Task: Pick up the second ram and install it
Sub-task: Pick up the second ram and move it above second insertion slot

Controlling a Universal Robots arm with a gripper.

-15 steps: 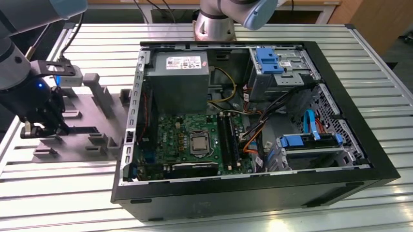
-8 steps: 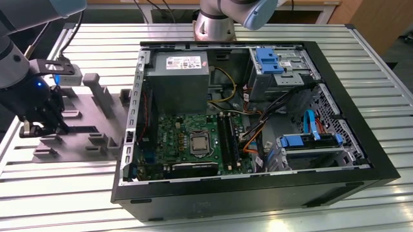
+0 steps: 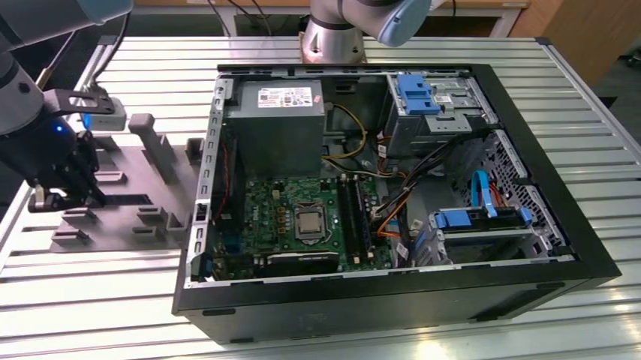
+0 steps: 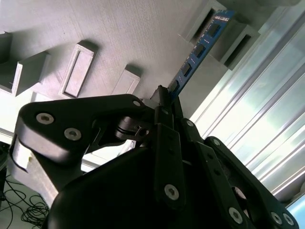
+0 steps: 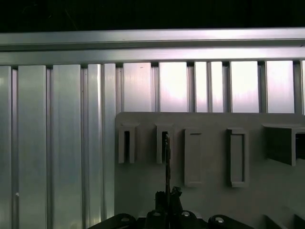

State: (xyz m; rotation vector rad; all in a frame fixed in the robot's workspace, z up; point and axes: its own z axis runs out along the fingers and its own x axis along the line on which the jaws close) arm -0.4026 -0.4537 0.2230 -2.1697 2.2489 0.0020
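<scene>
Closest to the lens in the second wrist view, the black tool (image 4: 164, 98) has its fingers pressed together on the second ram (image 4: 198, 55). They pinch the thin blue board edge-on. The stick's far end is free above the slotted posts of the grey holder block (image 4: 119, 38).

The first wrist view shows the stick as a thin dark line (image 5: 167, 157) running from the tool (image 5: 167, 202) across one of the block's slots.

In the exterior view, the tool (image 3: 55, 196) hangs over the holder block (image 3: 130, 217) at that view's left, on the slatted tabletop (image 3: 100, 300). Further right, well apart, is the open computer case (image 3: 401, 300). Its green motherboard (image 3: 270, 217) lies flat inside, with the long black sockets (image 3: 353, 217) just beside the processor.

The step in hand looks like the pick-up. To do it well, the grip should probably stay square on the board's flat faces, and the lift should keep clear of the posts. A twist or sideways drag could knock the end against a post or let the thin stick slip between the pads.
</scene>
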